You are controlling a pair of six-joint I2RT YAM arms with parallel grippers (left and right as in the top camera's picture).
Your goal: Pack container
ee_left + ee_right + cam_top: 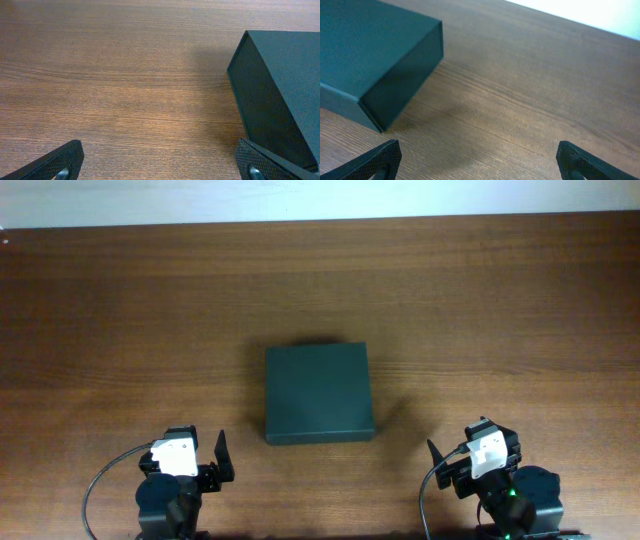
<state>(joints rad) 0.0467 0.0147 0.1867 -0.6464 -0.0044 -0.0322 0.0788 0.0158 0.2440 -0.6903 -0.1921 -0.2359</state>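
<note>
The container point(318, 393) is a dark green matte box, lid shut, lying flat at the middle of the wooden table. It also shows at the right of the left wrist view point(280, 90) and at the upper left of the right wrist view point(375, 60). My left gripper point(200, 462) is open and empty, near the front edge, left of the container; in its own view point(160, 165) the jaws frame bare wood. My right gripper point(462, 460) is open and empty, right of the container, with bare wood between its jaws in its own view point(477, 162).
The brown wooden table point(120, 310) runs to a pale wall at the back edge point(320, 200). A black cable point(105, 470) loops beside the left arm's base. No hand tools or other objects show.
</note>
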